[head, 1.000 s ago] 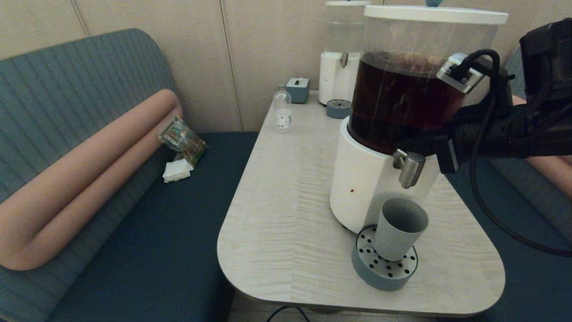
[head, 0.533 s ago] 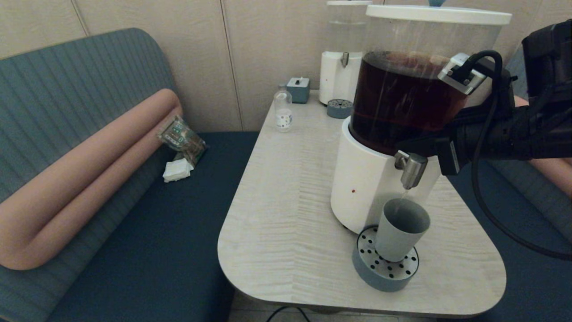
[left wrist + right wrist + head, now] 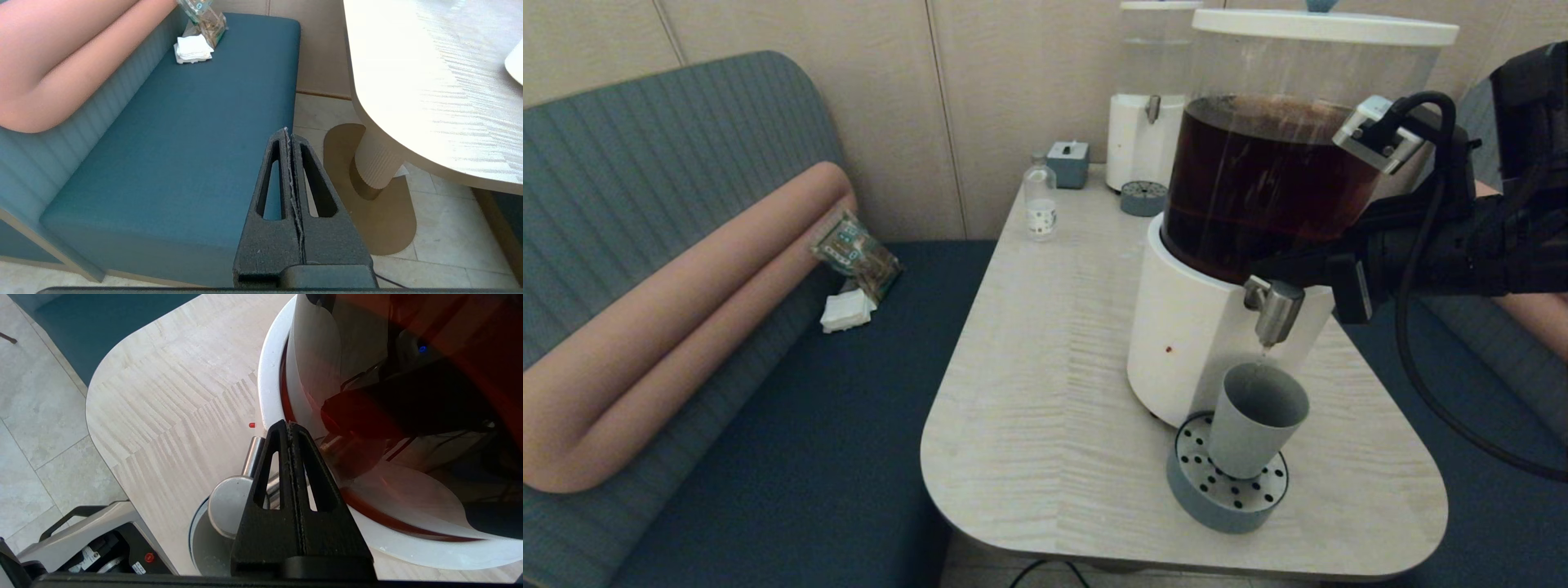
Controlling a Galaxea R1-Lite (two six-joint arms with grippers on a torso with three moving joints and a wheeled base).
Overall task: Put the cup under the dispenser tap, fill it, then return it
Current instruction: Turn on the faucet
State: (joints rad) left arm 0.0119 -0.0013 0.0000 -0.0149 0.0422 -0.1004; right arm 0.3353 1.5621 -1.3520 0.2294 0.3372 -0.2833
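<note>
The grey-blue cup (image 3: 1252, 420) stands upright on the round perforated drip tray (image 3: 1201, 490), directly below the steel dispenser tap (image 3: 1276, 309). A thin trickle hangs from the nozzle over the cup's mouth. My right gripper (image 3: 1258, 268) is shut and empty, its tip against the top of the tap where it meets the white base of the dark-liquid dispenser (image 3: 1184, 343). In the right wrist view the shut gripper (image 3: 289, 424) lies over the tap (image 3: 229, 506), with the cup's rim (image 3: 200, 547) below. My left gripper (image 3: 289, 131) is shut and parked over the sofa seat's edge.
On the table (image 3: 1054, 367), at the far end, stand a smaller clear-tank dispenser (image 3: 1152, 122) with its drip tray (image 3: 1143, 198), a small clear bottle (image 3: 1039, 204) and a blue-grey box (image 3: 1067, 163). A packet (image 3: 856, 253) and napkins (image 3: 847, 310) lie on the sofa.
My right arm has shifted slightly to the right while its tip stays at the tap. A thin trickle has appeared under the nozzle. The cup has not moved.
</note>
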